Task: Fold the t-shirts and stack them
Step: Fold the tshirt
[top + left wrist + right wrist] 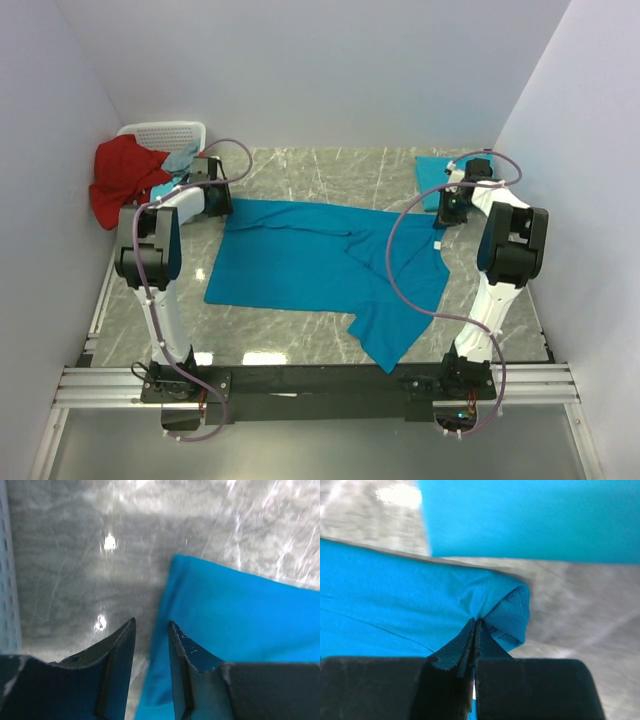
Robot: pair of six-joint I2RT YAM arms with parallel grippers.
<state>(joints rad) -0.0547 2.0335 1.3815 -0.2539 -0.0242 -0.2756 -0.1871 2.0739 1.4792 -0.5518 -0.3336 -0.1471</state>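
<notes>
Two shirts were noted: a spread shirt lay across the middle of the table, and a folded shirt sat at its far right corner. We judged that both arms were placed to take the spread shirt's far edge for a fold toward the near edge. The right gripper was clamped tight on a pinched-up ridge of cloth at that shirt's far right corner. The left gripper sat low at the far left corner, fingers apart, one over cloth and one over bare table, gripping nothing. Both arms reached forward, elbows raised, wrists pitched down.
</notes>
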